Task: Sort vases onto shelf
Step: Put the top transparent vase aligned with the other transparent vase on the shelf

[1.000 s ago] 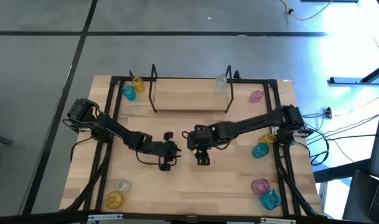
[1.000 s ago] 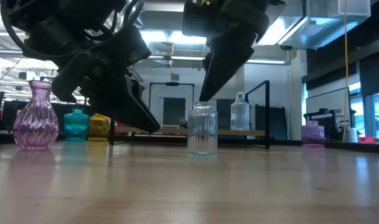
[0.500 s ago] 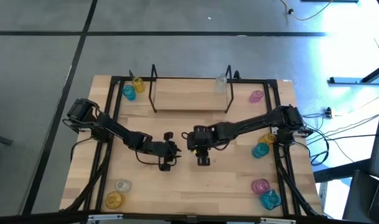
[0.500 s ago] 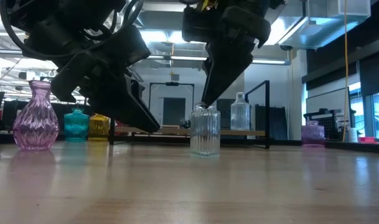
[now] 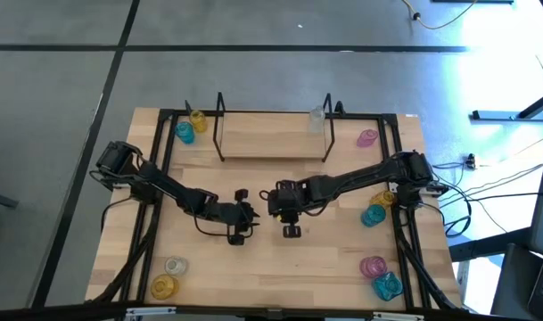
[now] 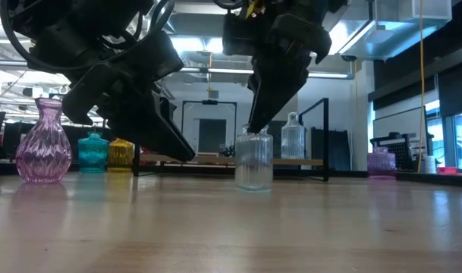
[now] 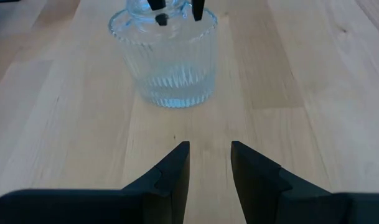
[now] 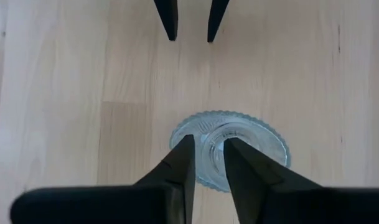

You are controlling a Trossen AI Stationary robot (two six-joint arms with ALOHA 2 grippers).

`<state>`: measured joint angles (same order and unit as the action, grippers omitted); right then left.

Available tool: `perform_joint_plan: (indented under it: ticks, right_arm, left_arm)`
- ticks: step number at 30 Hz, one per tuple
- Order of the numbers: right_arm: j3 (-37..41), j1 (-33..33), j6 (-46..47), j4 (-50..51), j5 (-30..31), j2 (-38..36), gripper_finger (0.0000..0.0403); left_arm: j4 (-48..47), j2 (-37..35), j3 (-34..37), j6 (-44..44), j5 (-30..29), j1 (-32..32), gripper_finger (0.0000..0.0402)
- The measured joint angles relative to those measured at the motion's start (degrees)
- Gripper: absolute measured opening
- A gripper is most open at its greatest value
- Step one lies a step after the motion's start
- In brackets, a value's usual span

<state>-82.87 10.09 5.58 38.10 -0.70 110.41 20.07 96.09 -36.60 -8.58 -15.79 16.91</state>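
Note:
A small clear ribbed vase (image 6: 253, 163) stands on its base in the middle of the table, also seen in the left wrist view (image 7: 170, 68). My right gripper (image 8: 208, 140) hangs over it, pointing down, closing on its top (image 5: 290, 230). My left gripper (image 7: 210, 149) waits just left of the vase, low over the wood, open with nothing between its fingers (image 5: 256, 218). The shelf (image 5: 271, 138) sits at the far middle, with another clear vase (image 5: 317, 116) standing near its right end. My right gripper is closing on the wall of the clear vase's neck (image 8: 209, 132) at the mouth, with one finger (image 8: 236, 165) inside the opening and the other outside. The fingers come from above, pointing down. The vase stays upright with its base on the table.
Teal (image 5: 184, 132) and yellow (image 5: 197, 118) vases stand far left, a pink one (image 5: 367, 138) far right. Yellow and teal (image 5: 373, 216) vases sit by the right rail. Pink and teal (image 5: 387, 285) vases stand near right, pale and yellow (image 5: 164, 287) ones near left.
My right gripper is closing on the clear vase's neck. The vase has slid a little toward the table's right edge, still upright on the wood.

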Motion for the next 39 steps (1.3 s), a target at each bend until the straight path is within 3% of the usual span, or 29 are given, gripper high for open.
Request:
perform_joint_plan:
  ticks: [6, 13, 18, 29, 39]
  right_arm:
    - [0.0, 0.0, -1.6, 0.2, 0.1, 0.2, 0.0073]
    - [0.0, 0.0, -3.1, 1.1, 0.2, -0.4, 0.0009]
    - [0.3, 0.0, -3.1, 2.7, 0.3, -3.0, 0.0015]
    - [0.2, -0.6, -3.0, 10.4, 7.0, -13.3, 0.0007]
    - [0.2, -9.2, -2.9, 15.2, 9.9, -21.4, 0.0010]
  left_arm:
    - [0.0, 0.0, 0.0, 0.0, 0.0, 0.0, 0.0110]
    - [0.0, 0.0, 0.0, 0.0, 0.0, 0.0, 0.0110]
    - [0.0, 0.0, 0.0, 0.0, 0.0, 0.0, 0.0110]
    - [0.1, 0.0, 0.0, 0.0, 0.0, 0.0, 0.0110]
    - [0.1, 0.0, 0.0, 0.0, 0.0, 0.0, 0.0110]
